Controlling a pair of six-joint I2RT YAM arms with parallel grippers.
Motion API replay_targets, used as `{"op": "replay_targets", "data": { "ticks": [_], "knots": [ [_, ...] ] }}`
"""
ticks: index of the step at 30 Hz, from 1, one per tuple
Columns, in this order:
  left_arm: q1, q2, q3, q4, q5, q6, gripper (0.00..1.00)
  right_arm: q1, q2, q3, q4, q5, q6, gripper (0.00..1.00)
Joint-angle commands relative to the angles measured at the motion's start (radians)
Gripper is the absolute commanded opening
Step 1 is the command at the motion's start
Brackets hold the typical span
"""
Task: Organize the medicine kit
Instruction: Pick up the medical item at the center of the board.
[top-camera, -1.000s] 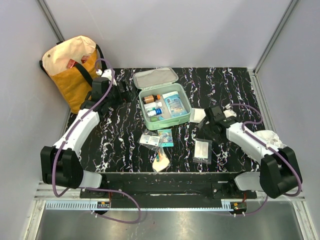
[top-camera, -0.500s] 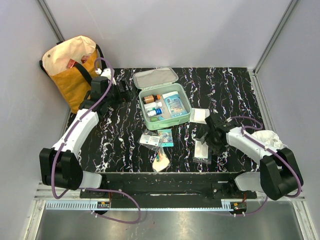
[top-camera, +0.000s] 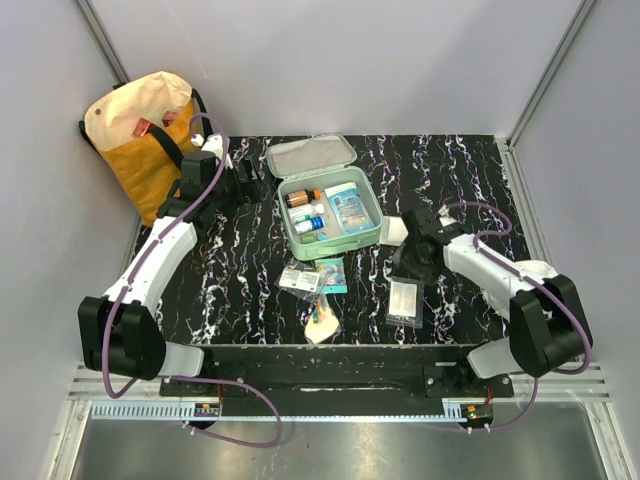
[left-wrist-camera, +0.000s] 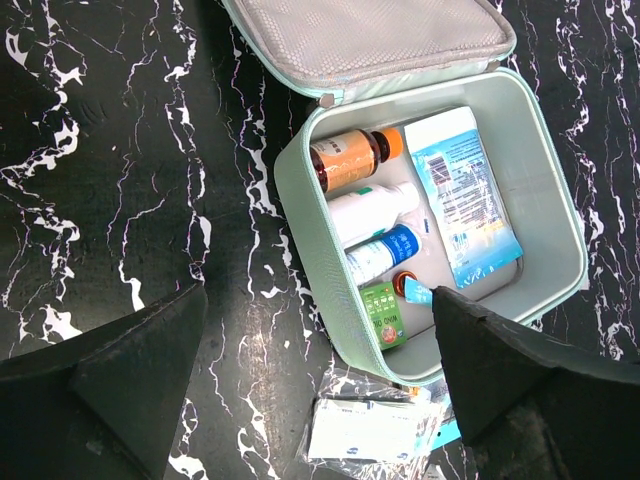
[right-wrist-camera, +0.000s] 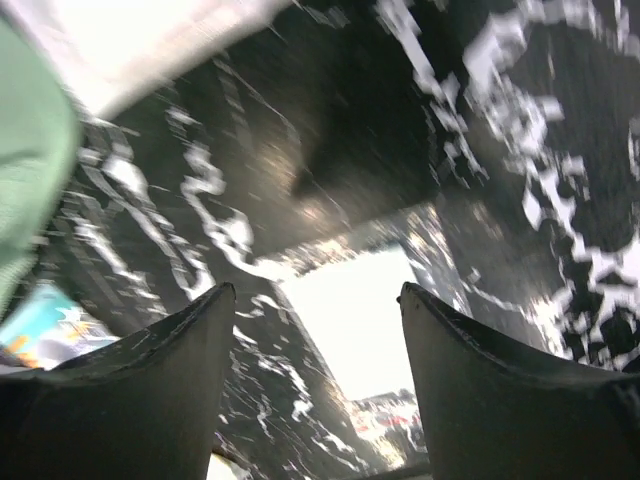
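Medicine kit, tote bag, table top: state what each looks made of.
medicine kit: mint-green matte shell, probably fabric or faux leather. The edge looks zipped and the grey lid lining looks woven.
tote bag: soft cloth, likely canvas. It slumps and creases.
table top: black marble-look surface with white veining and a slight sheen, possibly printed laminate.

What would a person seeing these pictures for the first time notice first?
The open mint-green medicine kit in the middle of the table draws the eye first, with bottles and a blue packet inside. Next comes the yellow-and-cream tote bag in the far left corner, and loose packets lying before the kit.
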Motion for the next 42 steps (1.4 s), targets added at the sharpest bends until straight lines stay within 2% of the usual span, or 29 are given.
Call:
{"op": "replay_targets", "data": {
  "ticks": [1,3,5,10,12,14,20,24,31,35,42],
  "knots": [
    [-0.003,-0.003,0.045,0.017,-0.017,0.025,0.99,-0.027,-0.049,0.093,0.193,0.133,-0.225,0.74],
    [-0.003,-0.001,0.048,0.017,-0.009,0.022,0.99,-0.085,0.029,0.15,0.23,0.111,-0.297,0.75],
    [-0.003,-0.004,0.046,0.015,-0.004,0.024,0.99,-0.127,0.135,0.245,0.18,0.068,-0.375,0.78],
    [-0.001,-0.017,0.052,0.005,-0.021,0.031,0.99,-0.132,0.348,0.408,0.164,-0.061,-0.566,0.88],
    [-0.005,-0.02,0.04,0.008,-0.029,0.027,0.99,-0.132,0.382,0.425,0.197,-0.098,-0.629,0.92],
    [-0.011,-0.021,0.025,0.017,-0.035,0.021,0.99,-0.132,0.413,0.441,0.198,-0.072,-0.656,0.95],
    [-0.02,-0.015,0.02,0.006,-0.026,0.021,0.99,-0.132,0.491,0.486,0.191,-0.046,-0.722,0.96],
    [-0.02,-0.024,-0.003,0.002,-0.029,0.022,0.99,-0.132,0.485,0.462,0.24,-0.053,-0.733,0.95],
    [-0.02,-0.063,-0.06,-0.005,-0.052,0.025,0.99,-0.132,0.539,0.472,0.252,-0.104,-0.707,0.9],
    [-0.018,-0.078,-0.063,-0.018,-0.064,0.034,0.99,-0.132,0.557,0.474,0.235,-0.078,-0.667,0.87],
    [-0.02,-0.086,-0.067,-0.017,-0.066,0.033,0.99,-0.132,0.521,0.46,0.237,-0.033,-0.675,0.69]
  ]
}}
